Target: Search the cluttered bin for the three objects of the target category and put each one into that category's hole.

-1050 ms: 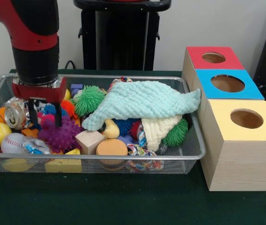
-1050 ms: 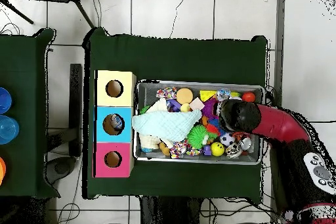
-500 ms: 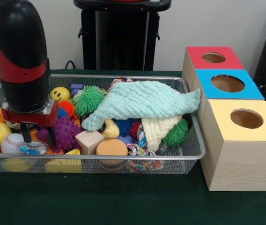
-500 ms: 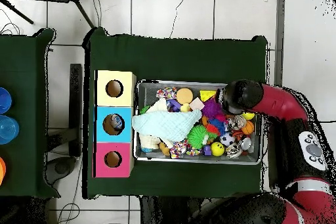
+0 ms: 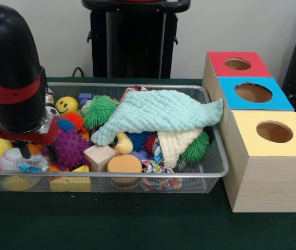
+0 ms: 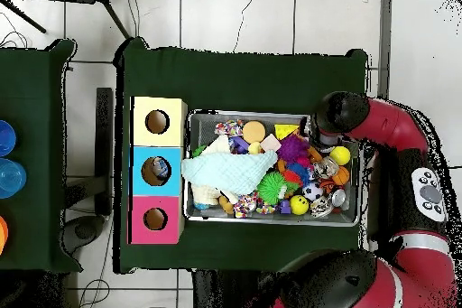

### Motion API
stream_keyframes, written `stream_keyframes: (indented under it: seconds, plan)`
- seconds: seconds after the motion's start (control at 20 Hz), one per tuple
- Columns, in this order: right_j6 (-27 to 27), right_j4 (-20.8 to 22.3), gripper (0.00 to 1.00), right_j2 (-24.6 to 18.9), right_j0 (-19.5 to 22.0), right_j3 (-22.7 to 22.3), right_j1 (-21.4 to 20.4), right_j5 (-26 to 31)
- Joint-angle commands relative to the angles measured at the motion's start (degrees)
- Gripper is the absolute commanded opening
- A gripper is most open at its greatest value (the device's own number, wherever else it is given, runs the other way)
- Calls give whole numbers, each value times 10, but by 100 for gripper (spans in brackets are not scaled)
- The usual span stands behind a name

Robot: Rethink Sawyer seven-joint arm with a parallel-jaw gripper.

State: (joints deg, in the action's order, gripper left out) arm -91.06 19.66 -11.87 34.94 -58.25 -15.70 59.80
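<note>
Gripper (image 5: 36,152) low at the bin's (image 5: 137,177) end farthest from the boxes, fingers spread astride the foil wrapper (image 5: 32,165) beside the baseball (image 5: 11,157); nothing pinched.

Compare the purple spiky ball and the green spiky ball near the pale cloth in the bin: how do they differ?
The purple spiky ball has thick, short knobs; the green spiky ball has fine, hair-like strands. The purple one lies near the front of the wire bin, right beside the gripper; the green one lies further back, touching the pale cloth. Both are round, look similar in size, and rest among other toys.
</note>
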Motion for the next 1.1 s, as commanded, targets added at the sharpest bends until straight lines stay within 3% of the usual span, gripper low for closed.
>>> stream_keyframes:
  seconds: [0.05, 0.35, 0.75, 0.9, 1.1]
  plan:
    - [32, 18, 100, -29, -2, 74, 42, -23]
    - [41, 26, 100, -27, -6, 84, 37, -12]
    - [30, 27, 100, -31, 2, 38, 16, -81]
    - [16, 20, 100, -25, 6, -6, -12, -89]
    - [-19, 12, 100, -4, 8, -113, -69, -99]
